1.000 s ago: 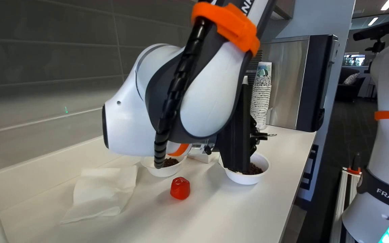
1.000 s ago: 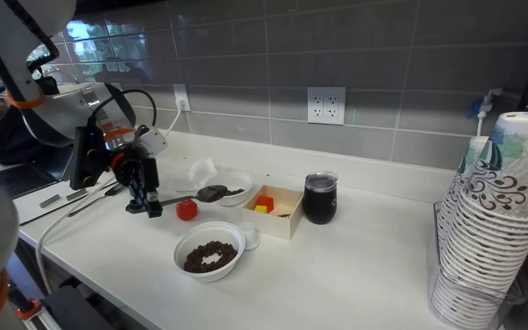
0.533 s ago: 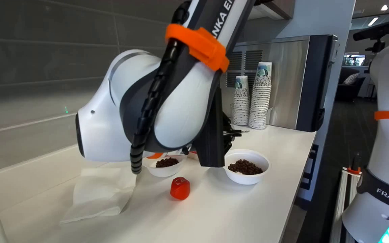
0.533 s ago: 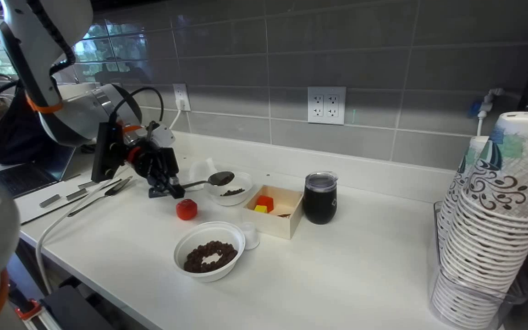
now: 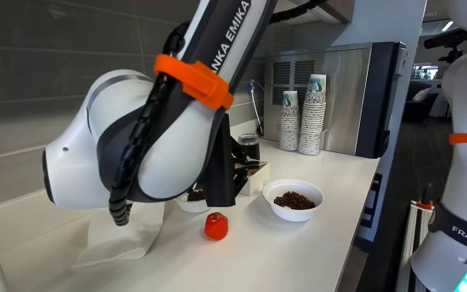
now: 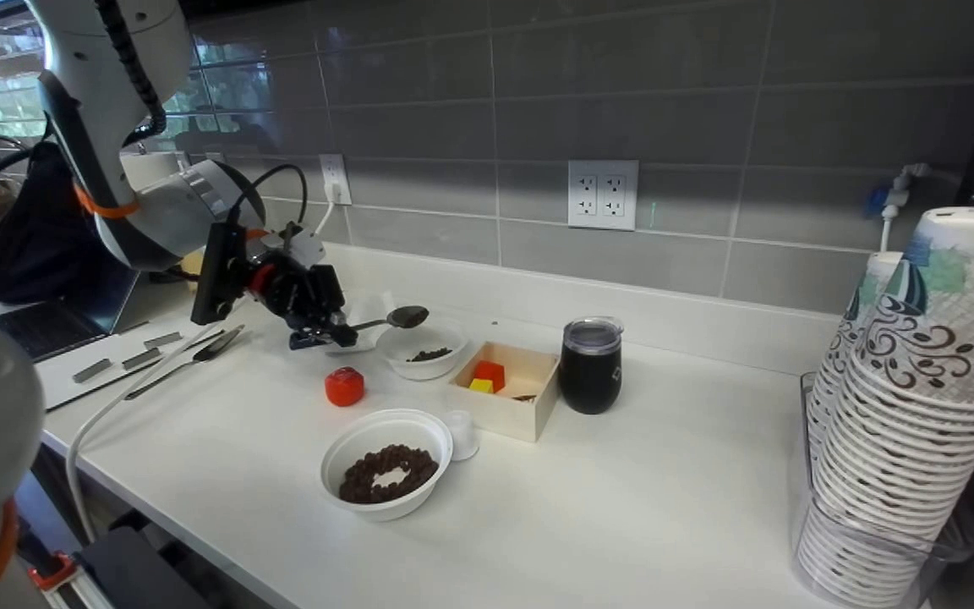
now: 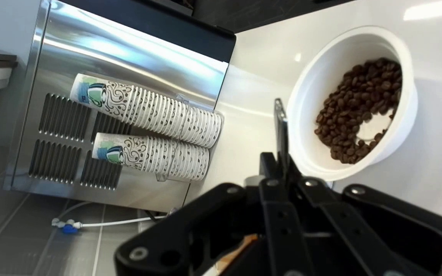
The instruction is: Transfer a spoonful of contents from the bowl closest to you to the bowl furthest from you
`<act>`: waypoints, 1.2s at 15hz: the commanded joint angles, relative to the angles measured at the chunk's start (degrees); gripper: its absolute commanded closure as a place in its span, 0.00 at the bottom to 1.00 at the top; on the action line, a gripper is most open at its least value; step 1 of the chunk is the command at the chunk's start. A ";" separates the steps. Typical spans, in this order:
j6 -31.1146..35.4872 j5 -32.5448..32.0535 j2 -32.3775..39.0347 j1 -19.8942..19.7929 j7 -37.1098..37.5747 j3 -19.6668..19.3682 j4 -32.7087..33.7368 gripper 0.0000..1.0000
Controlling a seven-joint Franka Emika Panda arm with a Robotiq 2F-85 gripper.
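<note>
1. Spoon, in an exterior view, hangs in front of or above the far bowl; load unclear.
2. In an exterior view, dark beans lie in the near bowl, right, and the far bowl, left.
3. Wrist view: the hand pinches the spoon's handle; scooping seems done, tipping perhaps left.

I count two white bowls, one held spoon, two paper-cup stacks, one tumbler, one wooden box and two blocks inside it.
</note>
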 commanded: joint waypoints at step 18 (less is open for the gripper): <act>14.95 7.96 -2.32 -2.86 -4.45 -0.75 -0.20 0.99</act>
